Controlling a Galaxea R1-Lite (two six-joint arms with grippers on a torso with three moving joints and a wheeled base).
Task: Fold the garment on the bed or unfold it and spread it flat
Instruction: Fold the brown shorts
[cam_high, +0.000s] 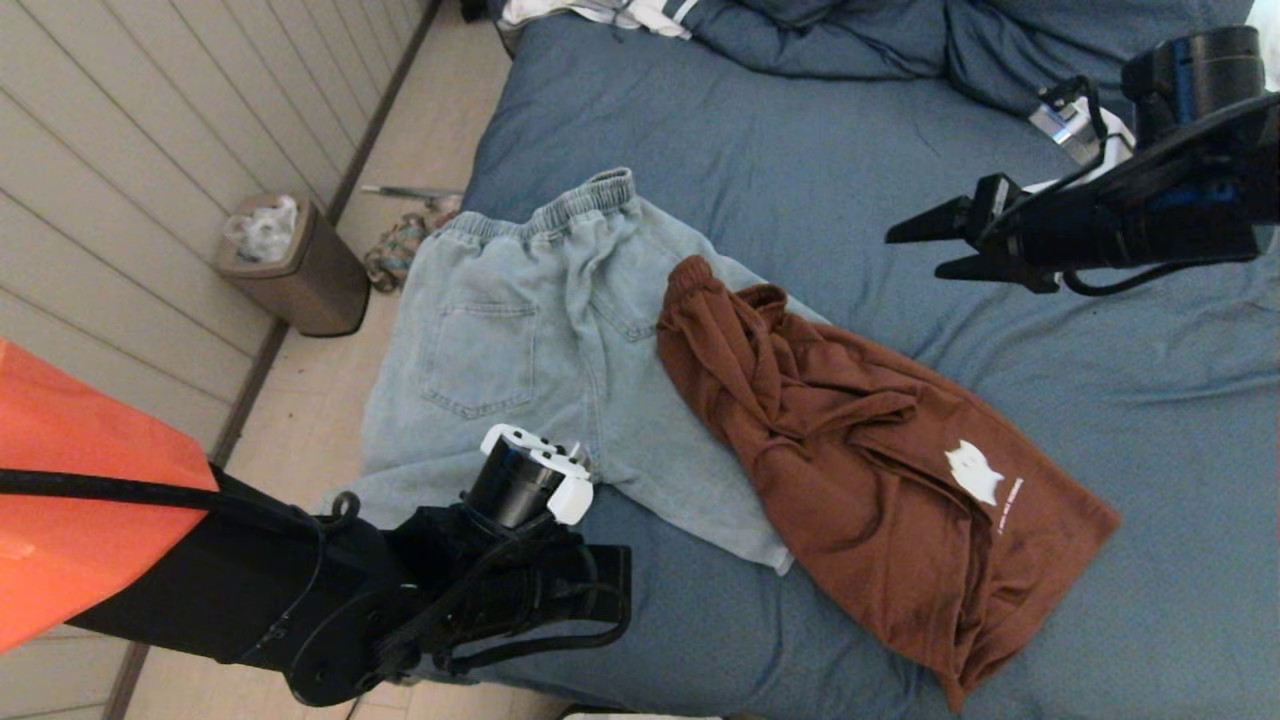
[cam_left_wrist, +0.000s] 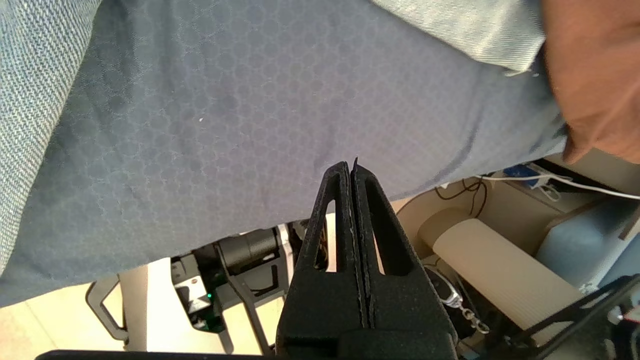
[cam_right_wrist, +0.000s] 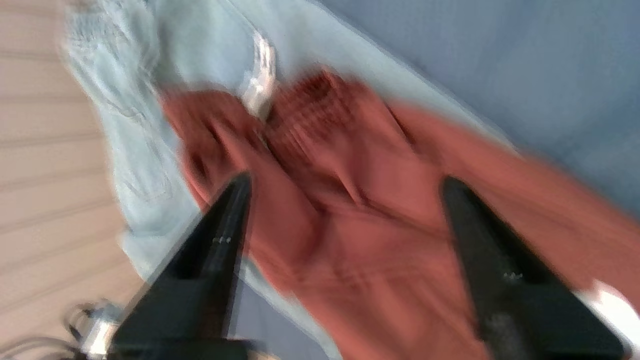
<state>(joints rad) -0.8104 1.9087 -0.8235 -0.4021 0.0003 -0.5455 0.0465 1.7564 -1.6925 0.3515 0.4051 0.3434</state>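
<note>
The bed (cam_high: 800, 150) has a wrinkled slate-blue cover. Light-blue denim shorts (cam_high: 520, 340) lie spread flat on its left part. A crumpled rust-brown garment (cam_high: 860, 450) with a white print (cam_high: 975, 472) lies across the shorts' right leg and reaches toward the near edge. My right gripper (cam_high: 915, 253) hovers open above the cover, to the right of the brown garment's upper end. In the right wrist view, the brown garment (cam_right_wrist: 360, 200) shows between the spread fingers of that gripper (cam_right_wrist: 345, 180). My left arm (cam_high: 500, 580) rests at the bed's near left edge; its gripper (cam_left_wrist: 352, 167) is shut on nothing.
A brown waste bin (cam_high: 295, 265) and some loose items (cam_high: 400, 245) stand on the floor left of the bed. Blue pillows (cam_high: 900, 40) and white cloth (cam_high: 600, 15) lie at the head end. An orange object (cam_high: 70, 480) fills the near left.
</note>
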